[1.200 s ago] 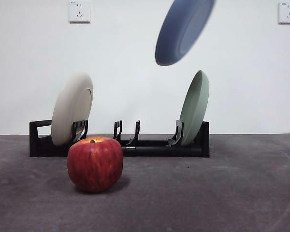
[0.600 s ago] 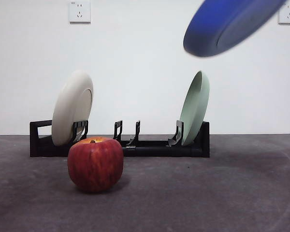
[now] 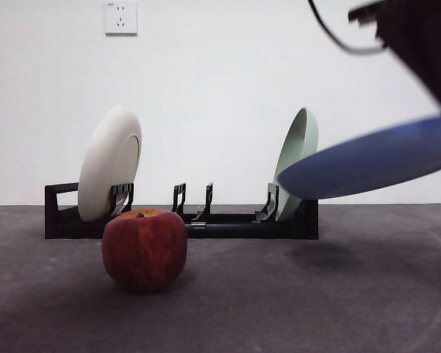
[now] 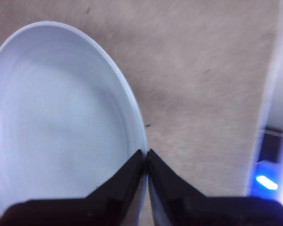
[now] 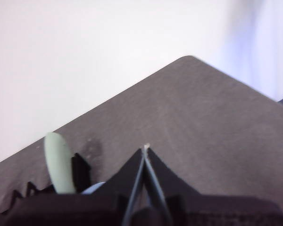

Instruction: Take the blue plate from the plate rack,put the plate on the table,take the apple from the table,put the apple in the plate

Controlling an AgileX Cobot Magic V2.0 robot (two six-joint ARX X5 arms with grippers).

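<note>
The blue plate [image 3: 371, 163] is hanging in the air near the right edge of the front view, nearly flat, rim dipping toward the rack side, above the table [image 3: 353, 294] and not touching it. A second ago it was high and steeply tilted; it has been coming down and levelling since. The left gripper [image 4: 146, 157] is pinching the plate's rim between closed fingers [image 4: 125, 176]. The right gripper [image 5: 145, 153] is waiting, fingers pressed together on nothing. The plate rack [image 3: 184, 217] is holding a cream plate [image 3: 109, 163] and a green plate [image 3: 295, 158]; its middle slots are vacant. The apple [image 3: 144, 248] is sitting untouched in front. Judgement: placement is imminent; apple pickup is pending.
</note>
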